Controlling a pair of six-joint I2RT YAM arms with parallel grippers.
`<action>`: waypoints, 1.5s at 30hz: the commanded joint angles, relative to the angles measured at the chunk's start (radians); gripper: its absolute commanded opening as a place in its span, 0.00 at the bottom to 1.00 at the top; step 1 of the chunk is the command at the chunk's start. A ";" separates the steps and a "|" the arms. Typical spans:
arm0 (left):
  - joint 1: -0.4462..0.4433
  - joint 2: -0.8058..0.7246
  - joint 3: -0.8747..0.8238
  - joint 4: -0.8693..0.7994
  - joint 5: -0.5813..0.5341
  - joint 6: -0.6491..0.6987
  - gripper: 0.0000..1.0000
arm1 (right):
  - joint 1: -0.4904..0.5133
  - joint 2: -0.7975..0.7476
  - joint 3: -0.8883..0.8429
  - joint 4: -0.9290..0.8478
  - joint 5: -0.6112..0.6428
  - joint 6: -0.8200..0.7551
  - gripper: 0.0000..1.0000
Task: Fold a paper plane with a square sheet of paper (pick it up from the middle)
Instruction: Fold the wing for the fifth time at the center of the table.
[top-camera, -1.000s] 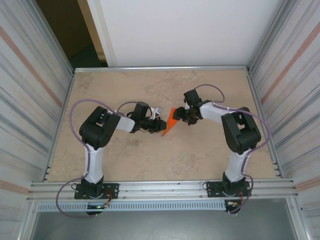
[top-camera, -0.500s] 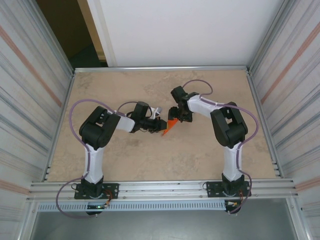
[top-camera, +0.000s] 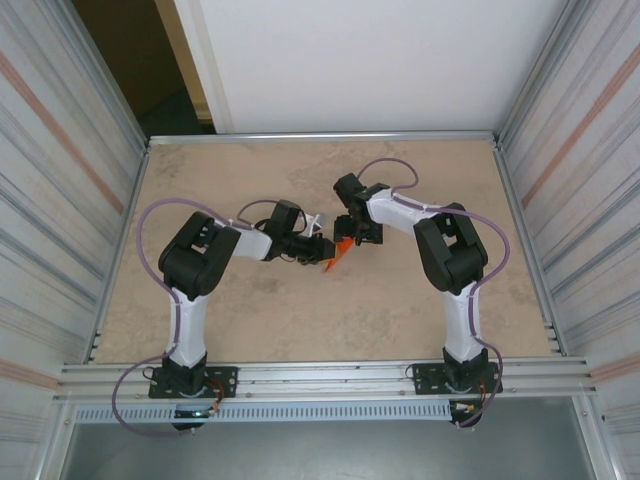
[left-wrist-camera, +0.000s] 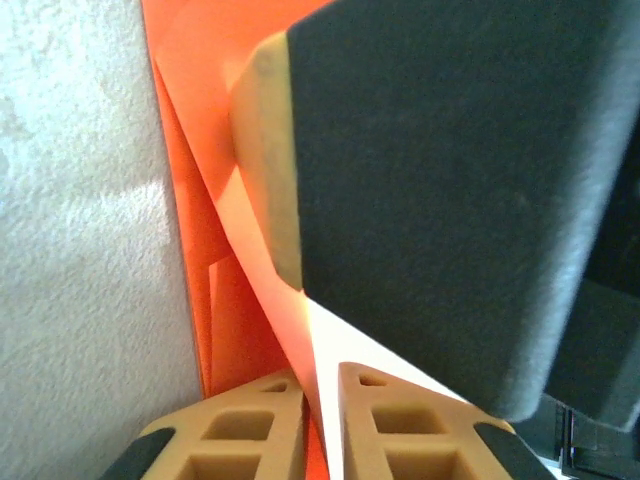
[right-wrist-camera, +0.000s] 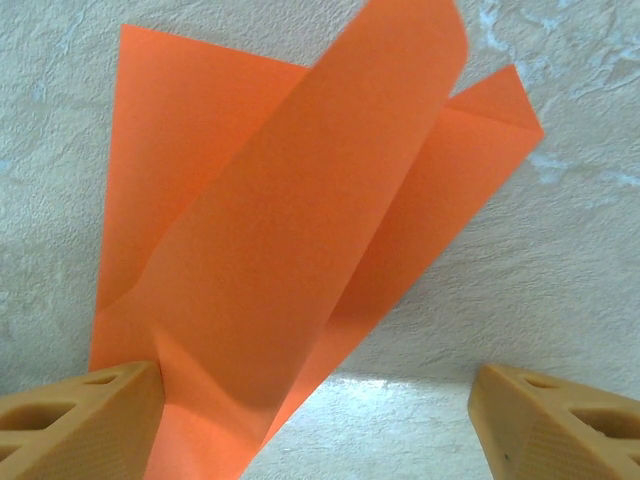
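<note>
Overhead, the light is soft and even, the picture sharp. My left wrist view blurs from closeness, the paper glowing translucent; on my right it casts a soft shadow.

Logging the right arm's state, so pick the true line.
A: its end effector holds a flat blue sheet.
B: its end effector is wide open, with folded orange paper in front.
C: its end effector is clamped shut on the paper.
B: the right end effector has its jaws far apart, and the layered orange paper is not clamped between them.
</note>
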 joint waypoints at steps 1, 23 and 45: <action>-0.015 0.112 -0.066 -0.205 -0.230 0.064 0.14 | -0.038 0.110 -0.099 0.053 -0.116 0.039 0.81; 0.001 0.139 -0.109 -0.123 -0.211 0.021 0.02 | -0.188 -0.117 -0.295 0.340 -0.550 -0.127 0.81; 0.017 0.154 -0.130 -0.027 -0.153 -0.078 0.00 | -0.035 0.032 -0.158 0.095 -0.232 -0.250 0.75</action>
